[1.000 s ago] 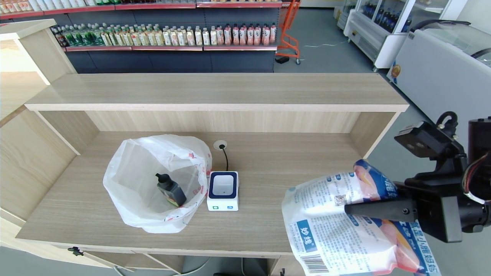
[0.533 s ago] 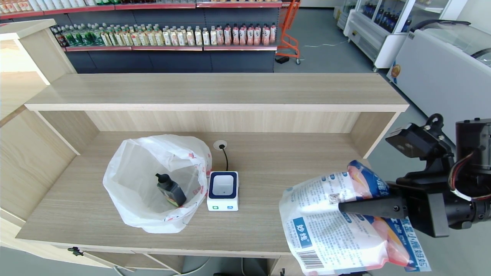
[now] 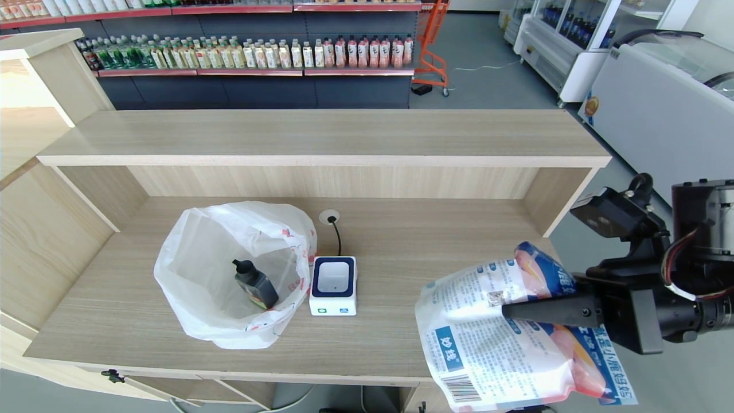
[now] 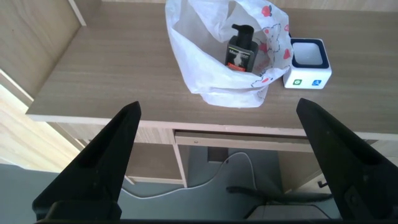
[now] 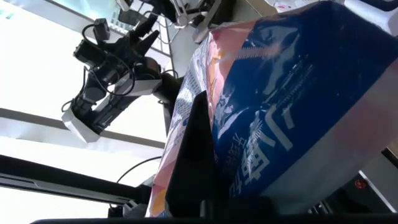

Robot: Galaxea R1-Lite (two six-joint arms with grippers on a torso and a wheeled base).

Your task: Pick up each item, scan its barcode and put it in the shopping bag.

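Head view: at the lower right of the frame, the right gripper has its jaws clamped on a blue, white and pink pouch. The pouch hangs in the air off the near right corner of the desk, with its barcode showing near its lower edge. At centre left, the white plastic shopping bag sits open on the desk with a dark pump bottle tilted inside it. Just beside the bag, toward the right of the frame, stands the white barcode scanner, window up. Its black cable runs to a grommet behind it. The pouch is well apart from both bag and scanner.

Left wrist view: the left gripper hangs off the desk's near edge, jaws spread wide and holding nothing.

Right wrist view: a black finger presses against the pouch's printed face.

Shelves of bottled drinks line the upper left of the head view.
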